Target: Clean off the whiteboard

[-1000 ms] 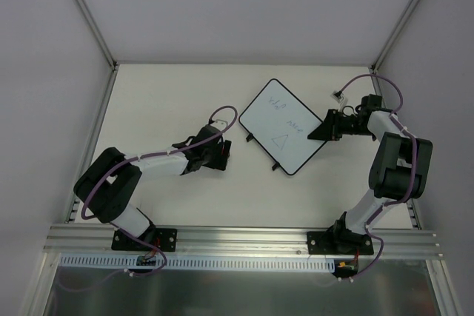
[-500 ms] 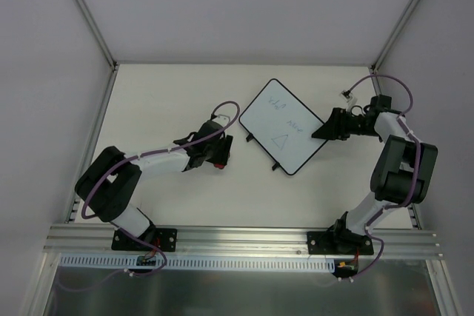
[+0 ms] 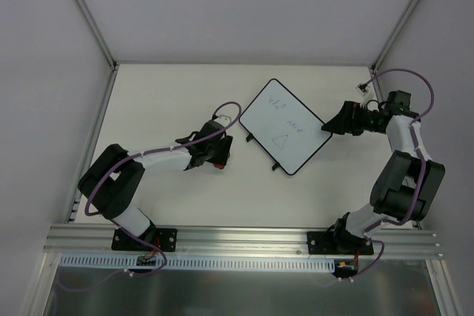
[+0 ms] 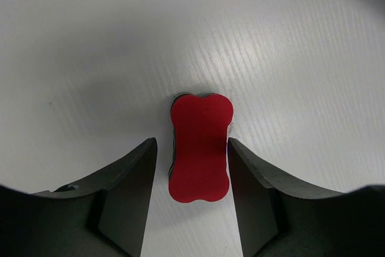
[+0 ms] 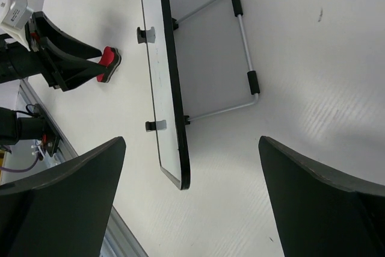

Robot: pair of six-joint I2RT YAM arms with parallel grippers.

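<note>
Left pincer (image 4: 191,142) open, jaws straddling the red eraser (image 4: 200,148) flat on the worktop (image 4: 90,40), so likely the grasp step: next needs closing, lifting and carrying ahead-right to the whiteboard (image 3: 285,126), just left of the wide-open right pincer (image 3: 331,126).

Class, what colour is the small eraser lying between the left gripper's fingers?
The eraser is red, clearest in the left wrist view.

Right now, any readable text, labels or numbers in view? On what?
Nothing is legible.
Whiteboard: two marker scrawls, too small to read.
Whiteboard: a drawn triangle, a sign, not text.
Red eraser: no print visible.
</note>
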